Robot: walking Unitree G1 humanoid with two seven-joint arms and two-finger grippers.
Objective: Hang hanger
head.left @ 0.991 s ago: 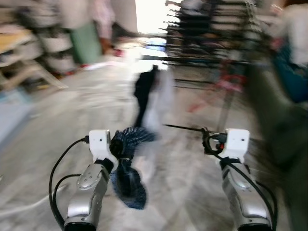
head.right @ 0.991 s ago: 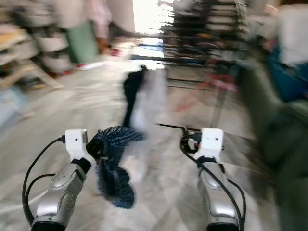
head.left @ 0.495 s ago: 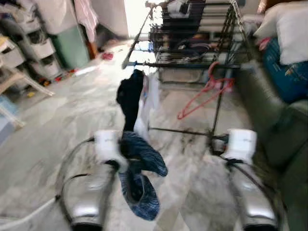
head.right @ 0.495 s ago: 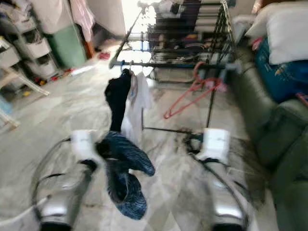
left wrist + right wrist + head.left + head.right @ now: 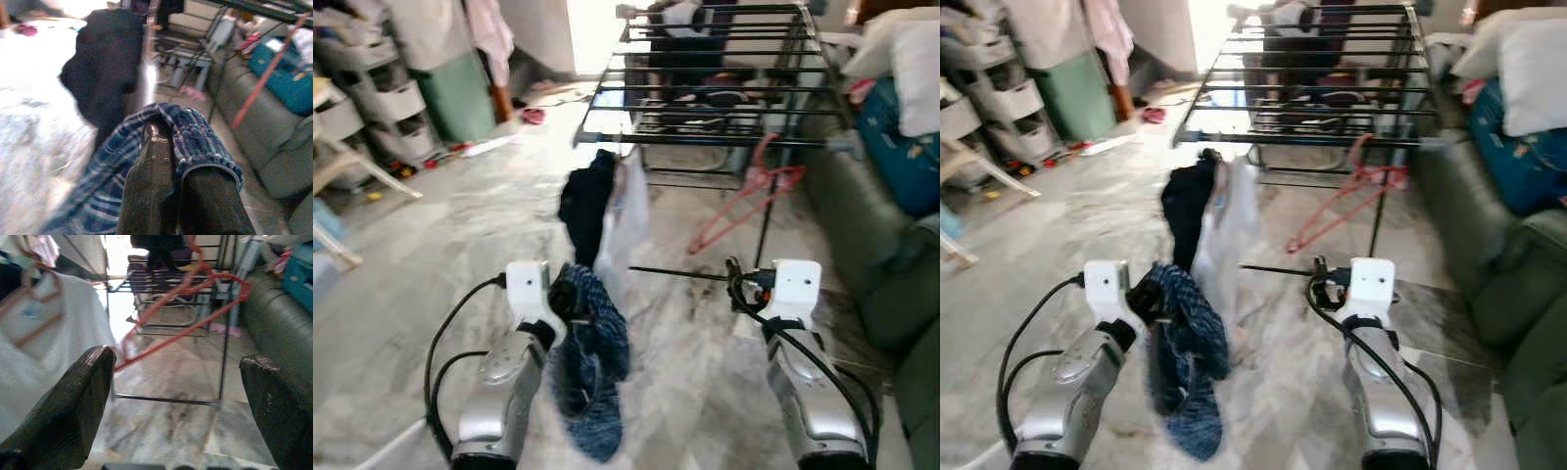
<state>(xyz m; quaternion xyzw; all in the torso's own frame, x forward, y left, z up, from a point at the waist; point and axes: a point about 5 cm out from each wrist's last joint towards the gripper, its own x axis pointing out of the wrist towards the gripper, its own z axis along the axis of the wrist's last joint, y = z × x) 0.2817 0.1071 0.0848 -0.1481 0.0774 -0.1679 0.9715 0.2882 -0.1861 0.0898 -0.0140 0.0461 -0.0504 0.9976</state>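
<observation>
Left gripper (image 5: 176,147) clamped; right gripper (image 5: 178,377) spread wide

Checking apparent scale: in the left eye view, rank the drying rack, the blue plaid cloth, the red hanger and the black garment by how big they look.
1. drying rack
2. blue plaid cloth, enlarged by nearness to the camera
3 and 4. black garment and red hanger look alike; not ranked.

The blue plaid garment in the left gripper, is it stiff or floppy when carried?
Probably floppy: the blue plaid garment droops in folds below the left gripper. Likely light, since the shut fingers hold it by one pinched edge. It may swing while walking.
</observation>
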